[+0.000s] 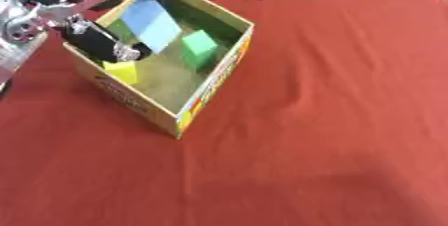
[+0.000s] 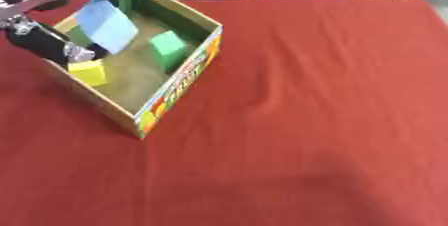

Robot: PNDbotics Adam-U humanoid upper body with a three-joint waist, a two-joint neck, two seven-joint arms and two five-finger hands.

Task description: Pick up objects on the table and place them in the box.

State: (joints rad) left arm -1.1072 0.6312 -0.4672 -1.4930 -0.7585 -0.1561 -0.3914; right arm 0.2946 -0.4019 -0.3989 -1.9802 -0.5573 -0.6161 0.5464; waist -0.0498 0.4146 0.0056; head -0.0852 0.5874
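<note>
Black and silver, the left hand reaches over the box wall, fingers spread around the blue block, one seemingly just above the yellow block; whether they touch is unclear.

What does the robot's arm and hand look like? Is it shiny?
Partly. The left hand is mostly black, with small silver parts near its fingertips. The left arm behind it has shiny silver metal pieces and round joints, with black covers further up. No cables or markings can be made out. The right hand is not in view.
</note>
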